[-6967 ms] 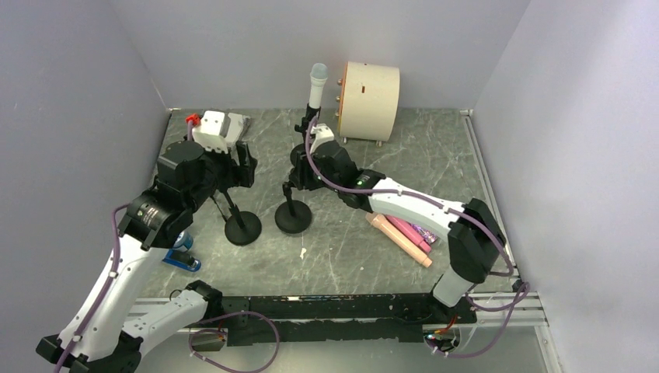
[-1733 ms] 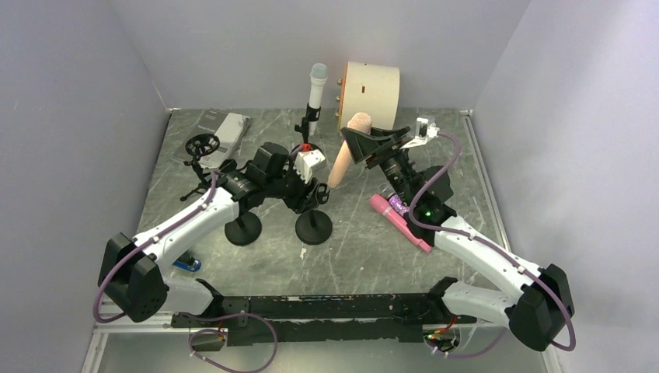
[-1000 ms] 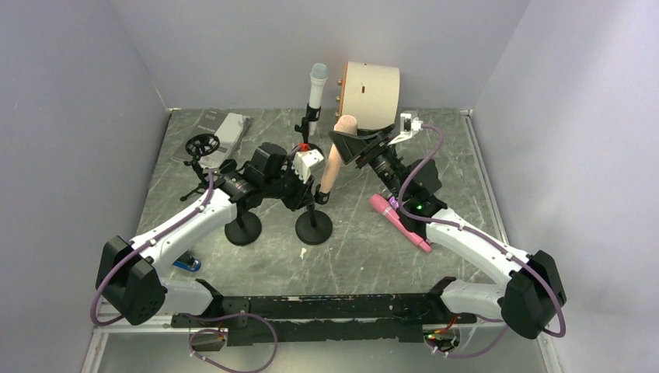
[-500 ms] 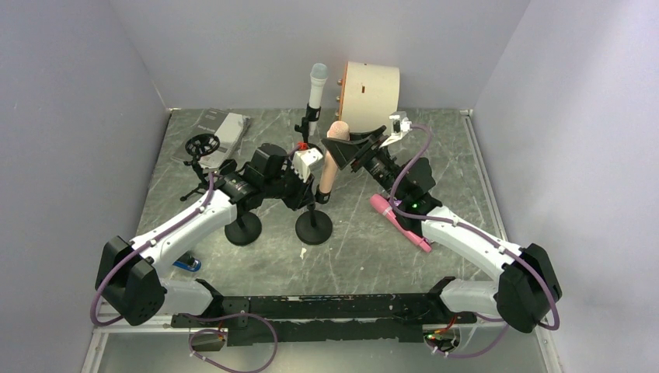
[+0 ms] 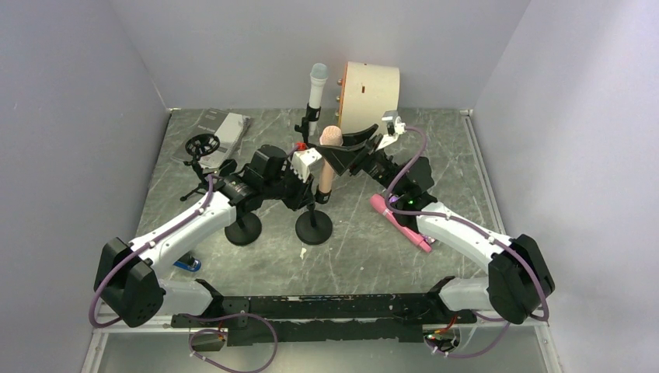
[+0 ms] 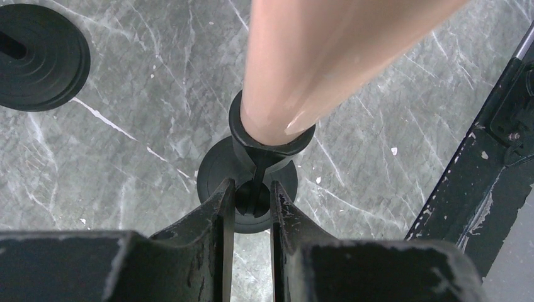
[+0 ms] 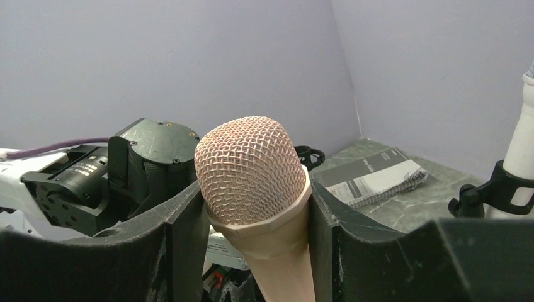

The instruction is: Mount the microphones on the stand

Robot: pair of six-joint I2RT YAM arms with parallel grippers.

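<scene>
The peach microphone point(image 5: 327, 167) stands nearly upright, its mesh head point(image 7: 248, 168) between the fingers of my right gripper point(image 7: 255, 217), which is shut on it just below the head. Its lower end sits in the black clip ring point(image 6: 271, 137) of a stand with a round base point(image 5: 314, 227). My left gripper point(image 6: 253, 196) is shut on the clip's stem just under the ring. A white microphone point(image 5: 317, 84) with a pale-blue head is upright in the back stand. The pink microphone point(image 5: 401, 223) lies on the table under my right arm.
A second black stand base point(image 5: 242, 229) sits left of the held stand. A beige drum point(image 5: 371, 92) stands at the back, with a booklet point(image 5: 225, 124) and a small black wheel-topped part point(image 5: 202, 144) at the back left. A blue object point(image 5: 185, 264) lies near the left arm's base.
My right gripper has moved left with the peach microphone and tipped it closer to upright over the clip. The left gripper has closed on the stand.
</scene>
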